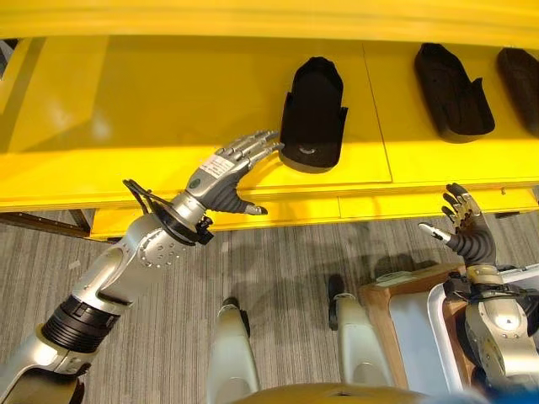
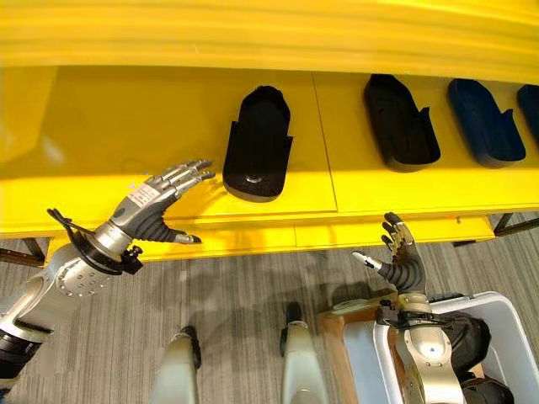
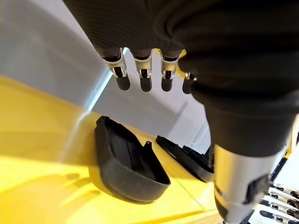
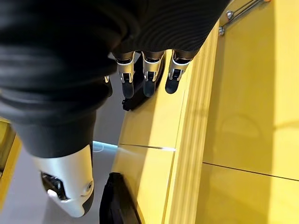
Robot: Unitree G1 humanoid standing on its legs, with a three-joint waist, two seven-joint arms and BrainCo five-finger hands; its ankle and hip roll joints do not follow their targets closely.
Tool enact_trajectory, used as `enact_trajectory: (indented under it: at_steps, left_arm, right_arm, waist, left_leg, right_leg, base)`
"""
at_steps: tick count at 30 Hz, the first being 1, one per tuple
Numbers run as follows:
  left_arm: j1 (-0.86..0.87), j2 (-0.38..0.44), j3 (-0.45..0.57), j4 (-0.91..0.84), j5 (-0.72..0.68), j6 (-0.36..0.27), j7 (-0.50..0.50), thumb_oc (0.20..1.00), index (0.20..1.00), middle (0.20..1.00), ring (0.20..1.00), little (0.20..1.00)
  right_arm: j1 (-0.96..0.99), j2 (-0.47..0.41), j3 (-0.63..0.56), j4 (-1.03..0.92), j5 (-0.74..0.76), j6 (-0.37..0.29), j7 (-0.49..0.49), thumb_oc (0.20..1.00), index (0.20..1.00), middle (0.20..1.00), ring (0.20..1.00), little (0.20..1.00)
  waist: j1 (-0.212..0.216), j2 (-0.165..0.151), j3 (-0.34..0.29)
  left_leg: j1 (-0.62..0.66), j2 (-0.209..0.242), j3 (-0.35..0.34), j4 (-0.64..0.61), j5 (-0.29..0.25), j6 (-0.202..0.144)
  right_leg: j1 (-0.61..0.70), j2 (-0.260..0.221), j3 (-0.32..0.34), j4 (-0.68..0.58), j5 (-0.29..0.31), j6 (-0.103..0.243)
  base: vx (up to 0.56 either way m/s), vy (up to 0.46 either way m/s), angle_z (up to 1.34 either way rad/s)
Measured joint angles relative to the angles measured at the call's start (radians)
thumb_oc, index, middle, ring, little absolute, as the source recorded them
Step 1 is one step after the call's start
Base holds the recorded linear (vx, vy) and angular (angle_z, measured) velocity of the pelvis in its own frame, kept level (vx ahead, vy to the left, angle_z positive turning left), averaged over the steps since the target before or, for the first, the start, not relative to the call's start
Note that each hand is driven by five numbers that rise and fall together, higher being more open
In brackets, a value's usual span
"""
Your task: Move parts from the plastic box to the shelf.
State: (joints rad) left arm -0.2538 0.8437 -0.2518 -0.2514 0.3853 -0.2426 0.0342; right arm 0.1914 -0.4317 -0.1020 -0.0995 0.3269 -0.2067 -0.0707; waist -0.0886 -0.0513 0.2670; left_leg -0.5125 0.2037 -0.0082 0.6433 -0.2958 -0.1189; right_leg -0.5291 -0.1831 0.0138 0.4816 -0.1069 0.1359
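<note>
Plastic box (image 2: 514, 332): white, nearest, at the robot's lower right, beside the right arm.
Right hand (image 2: 401, 257): raised before the shelf's front edge, fingers straight, holding nothing.
Left hand (image 1: 226, 172): over the shelf's front edge, fingers extended, fingertips (image 1: 271, 147) just beside the nearest part, nothing gripped.
Shelf (image 1: 126, 109): yellow, flat.
Parts: one black part (image 1: 313, 114) lying by the left hand; second black part (image 1: 452, 88) farther right; blue part (image 2: 483, 119) beyond it.

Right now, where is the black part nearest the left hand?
The black part lies on the yellow shelf, just beyond the open left hand, in the eye views.
</note>
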Motion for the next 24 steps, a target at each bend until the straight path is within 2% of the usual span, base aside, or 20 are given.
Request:
enact_trajectory:
  at_steps: [6, 13, 19, 24]
  left_arm:
    - [0.057, -0.052, -0.039, 0.091, 0.030, 0.023, -0.030, 1.000, 1.000, 1.000, 1.000, 1.000]
    - [0.044, -0.122, -0.136, 0.244, 0.040, 0.040, -0.030, 1.000, 1.000, 1.000, 1.000, 1.000]
    - [0.035, -0.147, -0.174, 0.303, 0.042, 0.044, -0.030, 1.000, 1.000, 1.000, 1.000, 1.000]
    - [0.003, -0.205, -0.244, 0.379, 0.069, 0.059, -0.030, 1.000, 1.000, 1.000, 1.000, 1.000]
  right_arm:
    - [0.002, 0.000, -0.005, 0.000, -0.033, 0.006, -0.002, 1.000, 1.000, 1.000, 1.000, 1.000]
    - [-0.011, 0.000, -0.004, -0.001, -0.037, 0.016, -0.006, 1.000, 1.000, 1.000, 1.000, 1.000]
    - [-0.032, 0.000, -0.004, 0.000, -0.037, 0.017, -0.014, 1.000, 1.000, 1.000, 1.000, 1.000]
    - [-0.032, 0.000, -0.005, 0.000, -0.037, 0.017, -0.022, 1.000, 1.000, 1.000, 1.000, 1.000]
  waist:
    - [-0.004, 0.019, 0.005]
    - [-0.004, 0.020, 0.003]
    - [-0.006, 0.020, 0.003]
    - [-0.009, 0.018, 0.001]
  left_leg:
    - [0.007, -0.002, 0.000, -0.005, -0.004, 0.008]
    - [0.006, -0.004, 0.001, 0.003, -0.004, 0.007]
    - [0.007, -0.009, 0.001, 0.006, -0.007, 0.013]
    - [0.006, -0.011, 0.002, 0.013, -0.008, 0.015]
  right_leg:
    - [0.011, -0.002, 0.000, -0.023, 0.002, -0.011]
    - [0.013, -0.004, 0.001, -0.017, 0.007, -0.006]
    - [0.014, -0.008, 0.002, -0.015, 0.003, -0.012]
    - [0.016, -0.009, 0.005, -0.024, 0.006, -0.014]
  base:
    - [0.00, 0.005, 0.00]
    - [0.00, 0.000, 0.00]
    - [0.00, 0.000, 0.00]
    - [0.00, 0.003, -0.02]
